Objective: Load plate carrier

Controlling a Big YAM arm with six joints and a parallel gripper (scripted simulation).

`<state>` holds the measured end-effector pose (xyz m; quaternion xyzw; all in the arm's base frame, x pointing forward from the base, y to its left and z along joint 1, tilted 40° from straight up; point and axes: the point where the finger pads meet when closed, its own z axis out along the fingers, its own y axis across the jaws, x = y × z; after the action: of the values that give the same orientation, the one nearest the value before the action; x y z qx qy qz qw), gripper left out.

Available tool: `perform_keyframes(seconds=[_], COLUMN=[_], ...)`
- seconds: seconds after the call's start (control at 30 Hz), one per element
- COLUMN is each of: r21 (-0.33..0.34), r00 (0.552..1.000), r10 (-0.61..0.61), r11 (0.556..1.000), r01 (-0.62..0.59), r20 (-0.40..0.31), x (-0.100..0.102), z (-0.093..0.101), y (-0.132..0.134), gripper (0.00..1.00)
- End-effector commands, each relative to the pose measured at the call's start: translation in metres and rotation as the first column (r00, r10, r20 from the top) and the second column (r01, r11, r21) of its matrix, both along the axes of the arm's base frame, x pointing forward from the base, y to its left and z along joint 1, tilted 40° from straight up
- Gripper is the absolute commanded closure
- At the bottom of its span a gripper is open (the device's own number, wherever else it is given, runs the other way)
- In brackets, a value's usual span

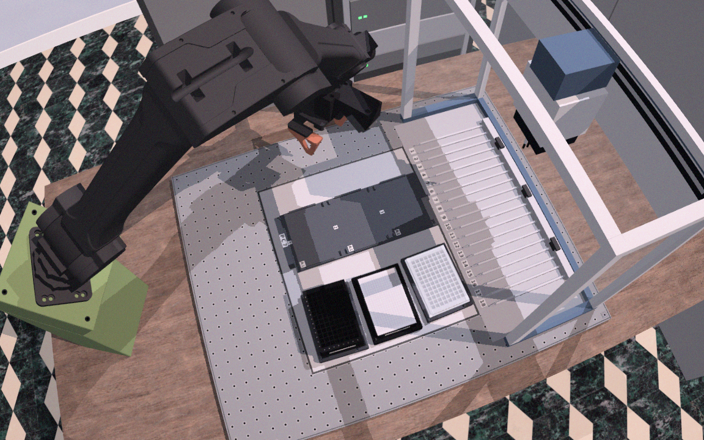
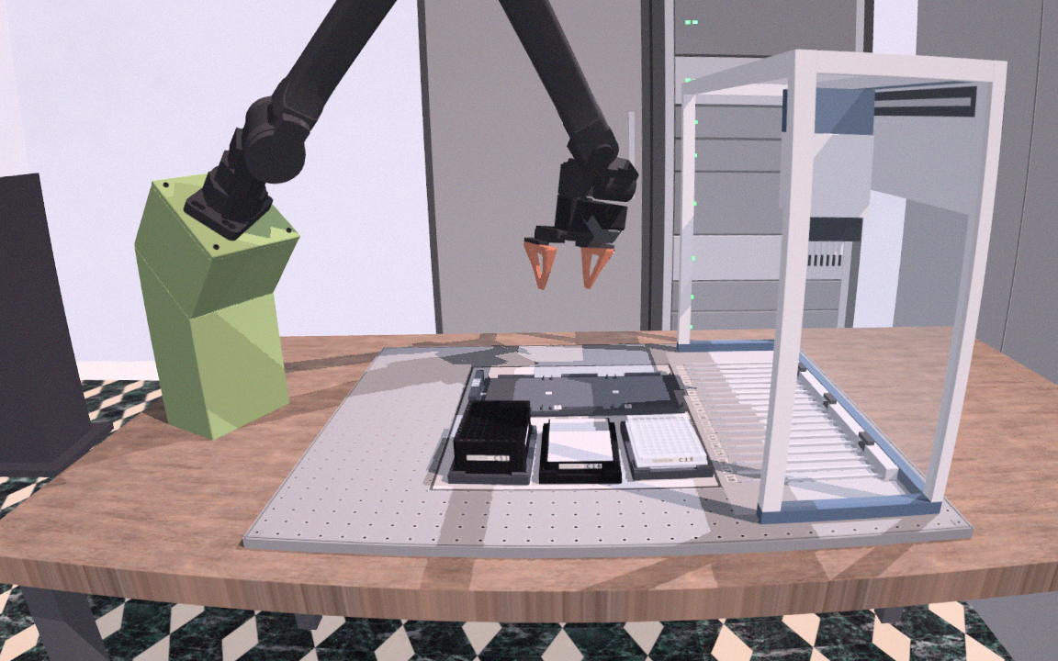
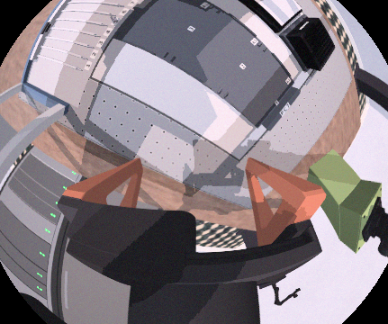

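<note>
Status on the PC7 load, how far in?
Done: nothing. C15, C16 and C51 all sit in their nests; carrier PC7 lies unloaded on the apron. In hand: gripper open, empty, high above the board's back edge, behind the carrier. Left: both plate transfers, then the push into the rails.

White label on the 96-well plate (image 2: 665, 438) near side reads roughly "C15"; labels on the 384-well plate (image 2: 578, 443) and deep-well block (image 2: 489, 432) too small to read; track numbers (image 1: 447, 225) along the apron edge, "10" just legible.
</note>
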<state>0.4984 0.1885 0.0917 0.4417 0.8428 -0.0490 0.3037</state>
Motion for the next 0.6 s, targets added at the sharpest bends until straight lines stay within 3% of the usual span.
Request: perform_keyframes(seconds=[0.0,0.03,0.07,0.23,0.5,0.57], r21=[-0.031,-0.043,-0.054,-0.080,-0.154,-0.154], r00=[0.996,0.990,0.988,0.977,0.921,0.921], r10=[0.092,0.141,0.150,0.209,0.374,0.374], r11=[0.995,0.989,0.987,0.974,0.909,0.909], r01=[-0.092,-0.142,-0.151,-0.213,-0.388,-0.388], r20=[-0.005,-0.015,-0.025,-0.047,-0.111,-0.111], x=[0.000,-0.005,-0.002,-0.009,-0.026,-0.026], z=[0.018,0.020,0.023,0.034,0.050,0.050], y=[-0.003,0.001,-0.015,-0.041,-0.087,-0.087], gripper=[0.00,0.00,0.00,0.00,0.00,0.00])
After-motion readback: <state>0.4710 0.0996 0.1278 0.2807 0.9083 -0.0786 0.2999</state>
